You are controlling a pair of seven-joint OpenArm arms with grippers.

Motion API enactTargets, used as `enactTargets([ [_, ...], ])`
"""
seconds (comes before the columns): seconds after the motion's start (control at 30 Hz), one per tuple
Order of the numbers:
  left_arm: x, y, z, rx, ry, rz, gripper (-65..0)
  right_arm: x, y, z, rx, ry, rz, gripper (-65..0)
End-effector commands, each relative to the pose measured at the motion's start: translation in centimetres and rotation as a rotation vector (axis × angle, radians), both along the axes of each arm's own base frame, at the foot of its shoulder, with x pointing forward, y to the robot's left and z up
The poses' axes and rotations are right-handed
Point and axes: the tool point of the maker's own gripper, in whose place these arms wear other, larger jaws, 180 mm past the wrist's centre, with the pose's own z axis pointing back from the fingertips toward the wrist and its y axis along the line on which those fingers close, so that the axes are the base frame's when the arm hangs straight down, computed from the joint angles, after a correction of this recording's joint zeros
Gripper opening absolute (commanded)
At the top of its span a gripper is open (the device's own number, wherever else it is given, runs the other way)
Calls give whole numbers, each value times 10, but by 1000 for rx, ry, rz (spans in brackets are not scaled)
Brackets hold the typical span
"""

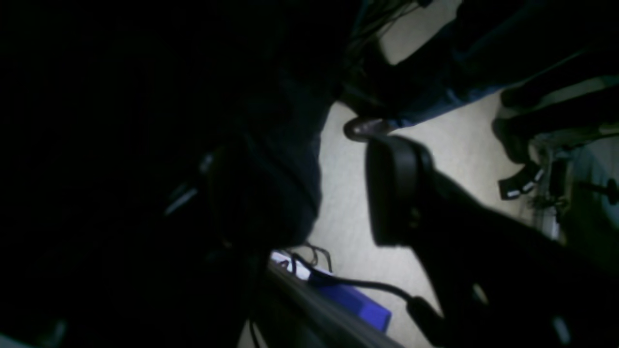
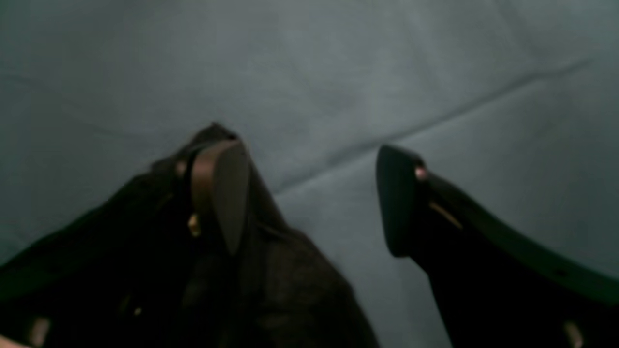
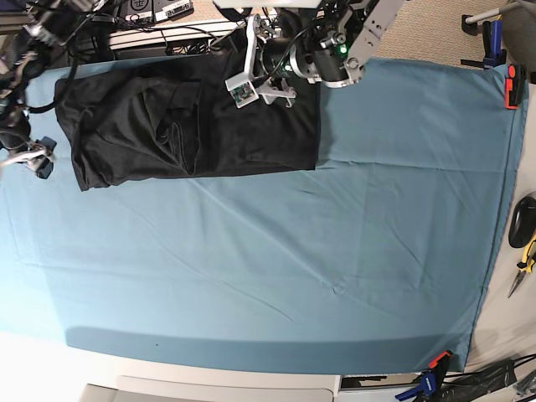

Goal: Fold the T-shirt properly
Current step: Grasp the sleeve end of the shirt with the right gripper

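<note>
Base view: the T-shirt (image 3: 117, 121) lies from 9 to 12 o'clock on the teal cloth (image 3: 251, 268), black side up, with a bunched fold near 11 o'clock. The left gripper (image 3: 261, 94) is over its part near 12 o'clock; the right gripper (image 3: 29, 159) is at 9 o'clock, just beside the shirt. Left wrist view: the left gripper's jaws stand apart, with dark fabric by the finger at 9 o'clock and bare floor (image 1: 348, 193) between; no pinch on the shirt is seen. Right wrist view: the right gripper's jaws are likewise parted, 1 finger over the shirt's edge, the other over cloth; nothing appears gripped. Step in hand, as judged: spreading or positioning the shirt ahead of folding, since it lies uneven. Next move probably calls for 2 edge grips, then drawing the fabric flat before the 1st neat fold. Writing: no brand, label or lettering legible in any of the 3 views.
</note>
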Motion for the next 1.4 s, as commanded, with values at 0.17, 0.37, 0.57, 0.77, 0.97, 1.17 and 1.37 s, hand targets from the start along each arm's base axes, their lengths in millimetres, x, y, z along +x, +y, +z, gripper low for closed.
enactTargets([
  [0.17, 5, -7, 14, -56, -19, 12, -257, -5, 14, -21, 205, 25, 98, -236],
  [0.37, 5, -7, 14, -58, -19, 13, -257, -15, 27, -47, 343, 51, 123, -236],
  [0.57, 5, -7, 14, -59, -21, 14, -257, -19, 29, -54, 351, 69, 137, -236],
  [0.77, 8, -7, 16, -64, -28, 16, -257, -22, 30, -64, 310, 111, 155, -236],
  [0.97, 12, -8, 18, -65, -41, 16, -257, -17, 60, -80, 318, 190, 260, -236],
  [1.17, 12, -7, 17, -64, -41, 16, -257, -17, 97, -100, 321, 292, 389, -237],
  [1.37, 12, -7, 17, -64, -41, 16, -257, -26, 91, -109, 267, 367, 393, -317],
])
